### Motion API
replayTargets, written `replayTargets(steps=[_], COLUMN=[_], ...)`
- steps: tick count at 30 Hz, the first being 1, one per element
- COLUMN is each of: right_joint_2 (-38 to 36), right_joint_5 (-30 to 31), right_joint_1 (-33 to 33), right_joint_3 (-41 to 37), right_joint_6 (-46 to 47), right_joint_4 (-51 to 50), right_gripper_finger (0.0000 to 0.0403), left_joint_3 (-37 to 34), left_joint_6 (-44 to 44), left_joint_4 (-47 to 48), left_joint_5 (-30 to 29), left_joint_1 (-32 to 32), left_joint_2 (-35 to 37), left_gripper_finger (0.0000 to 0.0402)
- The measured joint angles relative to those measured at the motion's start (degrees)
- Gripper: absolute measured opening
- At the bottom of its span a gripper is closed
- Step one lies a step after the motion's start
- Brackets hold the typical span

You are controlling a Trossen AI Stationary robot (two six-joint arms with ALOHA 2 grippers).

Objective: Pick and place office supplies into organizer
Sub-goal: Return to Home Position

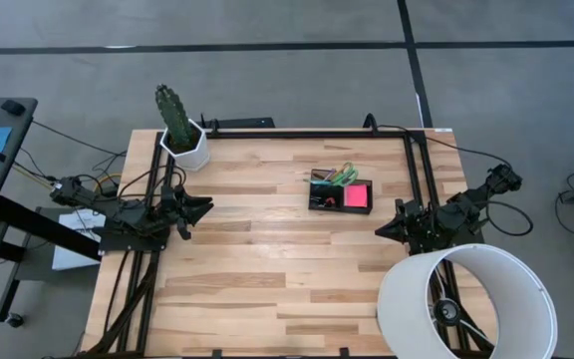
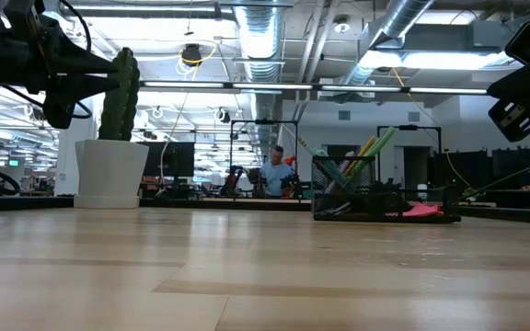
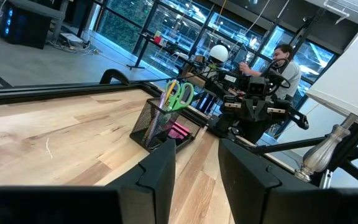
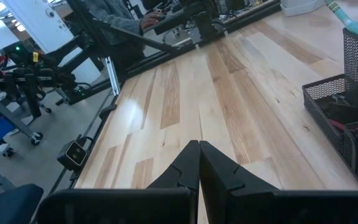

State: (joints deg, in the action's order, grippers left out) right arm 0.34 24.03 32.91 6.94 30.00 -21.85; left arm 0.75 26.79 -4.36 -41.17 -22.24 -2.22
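Left gripper (image 1: 205, 207) open, right gripper (image 1: 382, 230) closed, both empty at the desk's (image 1: 267, 279) sides. We judge the scissors (image 3: 180, 94) in the organizer (image 1: 339, 209) light and stiff; grip the handles.

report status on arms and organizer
Left gripper parked left side, jaws open. Right gripper right side, jaws shut. Organizer holds pink pad, scissors. Lampshade close beside right arm.

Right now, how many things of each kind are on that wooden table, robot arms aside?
Potted cactus: 1
Black organizer: 1
White lampshade: 1
Green-handled scissors: 1
Pink sticky-note pad: 1
Total: 5, plus pens too bunched to count.
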Motion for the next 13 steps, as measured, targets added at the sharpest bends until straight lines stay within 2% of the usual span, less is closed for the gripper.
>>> replayTargets(steps=[13], right_joint_2=[0.0], right_joint_5=[0.0], right_joint_1=[0.0], right_joint_3=[0.0], right_joint_6=[0.0], right_joint_4=[0.0], right_gripper_finger=[0.0001], left_joint_3=[0.0], left_joint_6=[0.0], left_joint_4=[0.0], left_joint_5=[0.0], left_joint_1=[0.0], left_joint_2=[0.0], left_gripper_finger=[0.0114])
